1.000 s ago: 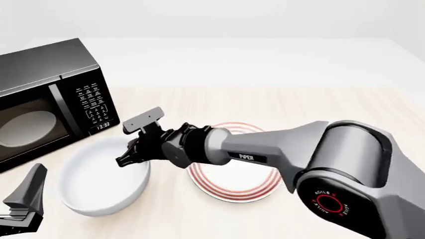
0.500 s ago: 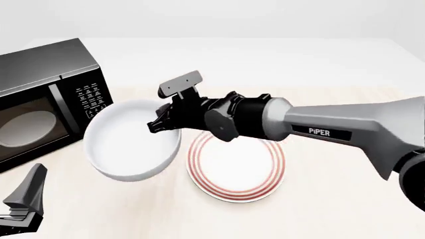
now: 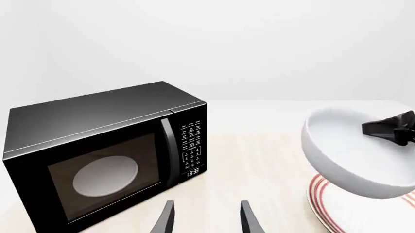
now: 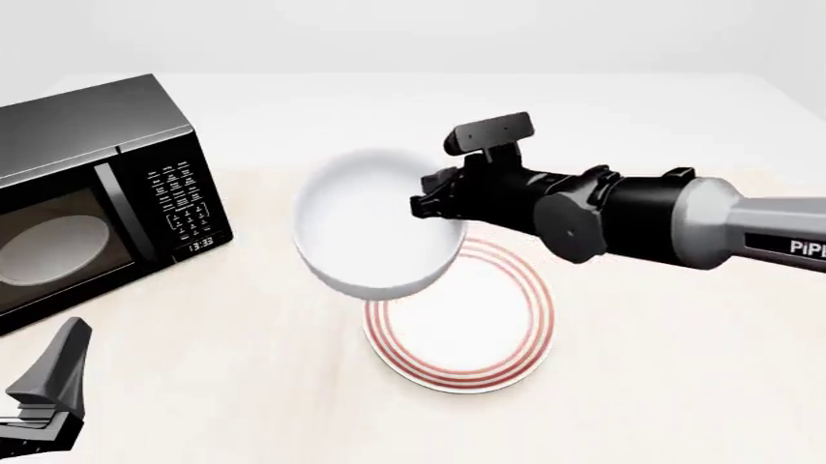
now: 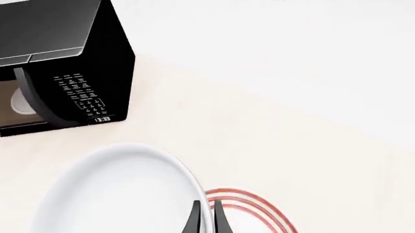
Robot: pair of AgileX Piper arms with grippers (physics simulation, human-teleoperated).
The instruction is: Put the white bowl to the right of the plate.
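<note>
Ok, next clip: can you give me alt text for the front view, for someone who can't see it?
The right arm's tool grips the rim of the white bowl, holding it in the air, tilted, above the far left edge of the plate. A black microwave stands at the left of the pale table, and the idle left tool sits at the lower left corner.
</note>
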